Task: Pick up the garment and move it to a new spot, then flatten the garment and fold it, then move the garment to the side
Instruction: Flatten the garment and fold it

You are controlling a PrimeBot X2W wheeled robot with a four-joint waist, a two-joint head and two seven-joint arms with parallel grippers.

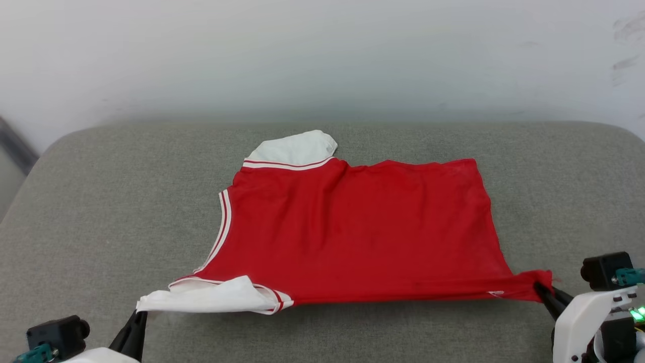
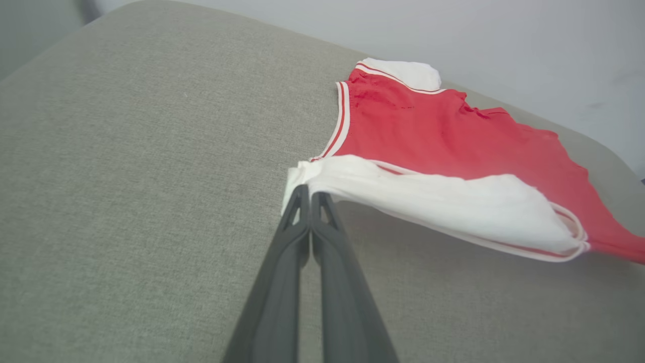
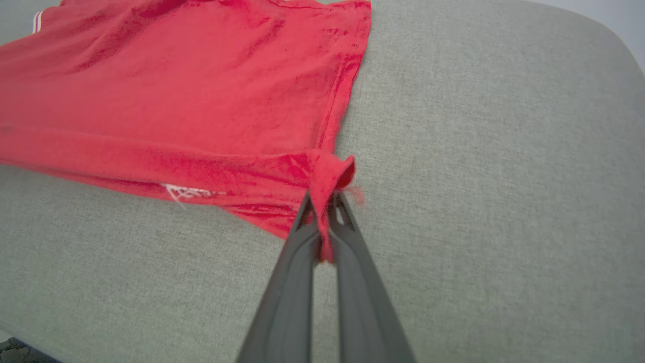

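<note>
The garment (image 1: 363, 227), a red jersey-style T-shirt of thin soft knit with white short sleeves and red-and-white striped trim, lies spread across the middle of the head view on a broad grey woven-fabric cushion (image 1: 101, 212), with a pale wall (image 1: 322, 50) across the top of the frame. Its plain red side faces up; no lettering can be seen. The far white sleeve (image 1: 295, 147) sits at the upper middle, and the neckline trim runs down the shirt's left edge. The left gripper (image 1: 139, 318), at the lower left of the head view, has its two long dark fingers pressed together on the tip of the near white sleeve (image 2: 428, 201), which hangs slightly raised off the cushion in the left wrist view. The right gripper (image 1: 543, 291), at the lower right, is pinched onto the red hem corner (image 3: 332, 171), the cloth bunched and rolled between its fingers. The near edge is stretched in a line between the two grips. The shirt looks light and limp, with no stiffness of its own: it should drape, sag between the holds and wrinkle if tension is uneven, and the knit probably drags rather than slides on the woven cushion. Corners, sleeve ends and the hem seem the best holds, since seams there give the narrow fingers something thicker to bite.
</note>
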